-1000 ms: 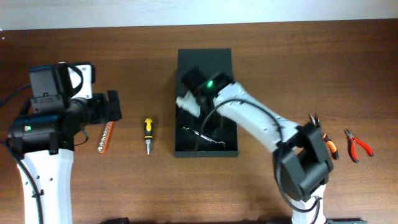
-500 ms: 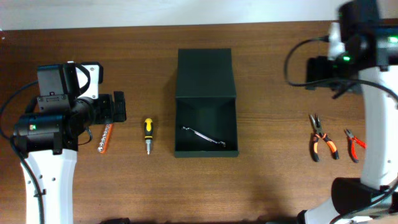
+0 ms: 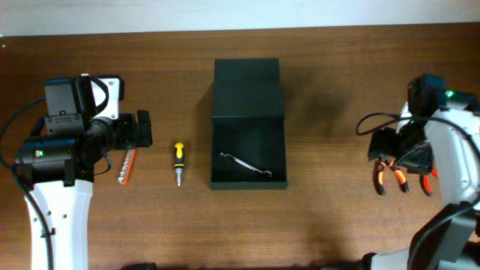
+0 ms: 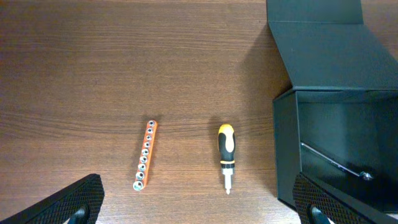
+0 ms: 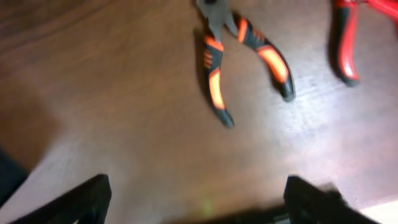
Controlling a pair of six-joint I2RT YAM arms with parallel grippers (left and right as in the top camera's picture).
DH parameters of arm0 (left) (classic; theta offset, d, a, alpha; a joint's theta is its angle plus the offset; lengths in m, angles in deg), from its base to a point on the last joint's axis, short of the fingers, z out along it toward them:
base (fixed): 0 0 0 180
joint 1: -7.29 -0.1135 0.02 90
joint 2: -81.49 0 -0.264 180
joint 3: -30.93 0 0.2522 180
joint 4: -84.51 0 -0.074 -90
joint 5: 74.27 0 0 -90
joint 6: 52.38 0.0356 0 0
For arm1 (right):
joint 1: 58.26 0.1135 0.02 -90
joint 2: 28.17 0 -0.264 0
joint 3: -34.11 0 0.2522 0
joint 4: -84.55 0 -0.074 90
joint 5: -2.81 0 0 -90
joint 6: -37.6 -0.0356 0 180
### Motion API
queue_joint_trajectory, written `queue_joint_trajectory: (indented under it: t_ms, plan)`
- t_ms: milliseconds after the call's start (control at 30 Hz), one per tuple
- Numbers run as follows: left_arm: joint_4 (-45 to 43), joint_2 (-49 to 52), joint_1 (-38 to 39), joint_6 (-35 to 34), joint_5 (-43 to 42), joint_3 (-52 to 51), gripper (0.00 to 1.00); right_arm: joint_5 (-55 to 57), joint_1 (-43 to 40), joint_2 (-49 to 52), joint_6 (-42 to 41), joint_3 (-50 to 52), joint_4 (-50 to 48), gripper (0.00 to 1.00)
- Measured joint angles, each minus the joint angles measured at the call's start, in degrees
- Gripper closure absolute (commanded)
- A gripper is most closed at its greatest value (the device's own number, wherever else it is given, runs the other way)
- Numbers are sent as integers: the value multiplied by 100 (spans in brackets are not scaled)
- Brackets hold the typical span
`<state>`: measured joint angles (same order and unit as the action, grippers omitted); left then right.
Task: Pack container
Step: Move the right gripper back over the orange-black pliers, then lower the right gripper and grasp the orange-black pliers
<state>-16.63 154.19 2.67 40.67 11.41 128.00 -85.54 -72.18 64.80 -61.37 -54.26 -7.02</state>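
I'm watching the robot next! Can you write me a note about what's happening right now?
Left end effector: open, empty, near the orange socket strip and the yellow-black screwdriver, on the container's left.
Right end effector: open, empty, over the orange-black pliers; the red pliers lie beside them.
Container: mid-table, lid open, one thin metal tool inside.
Done: that one tool is packed.
Left: four tools on the table to pack, then probably shut the lid.

The right gripper (image 5: 199, 202) moved from the container (image 3: 247, 94) to over the pliers (image 5: 214, 78).
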Motion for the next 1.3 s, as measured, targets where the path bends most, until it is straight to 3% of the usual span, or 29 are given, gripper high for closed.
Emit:
queue_joint_trajectory:
  t_ms: [367, 1033, 1133, 1300]
  plan:
    - [9, 0, 0, 0, 0, 0, 1, 0, -4, -9, 39, 1530, -2168, 8]
    - [7, 0, 0, 0, 0, 0, 1, -44, -4, -74, 42, 2949, -4273, 8]
    - [7, 0, 0, 2, -2, 0, 1, -37, -4, -116, 44, 3023, -4452, 15]
    - [9, 0, 0, 0, -2, 0, 1, -9, -4, -136, 61, 3082, -4653, 44]
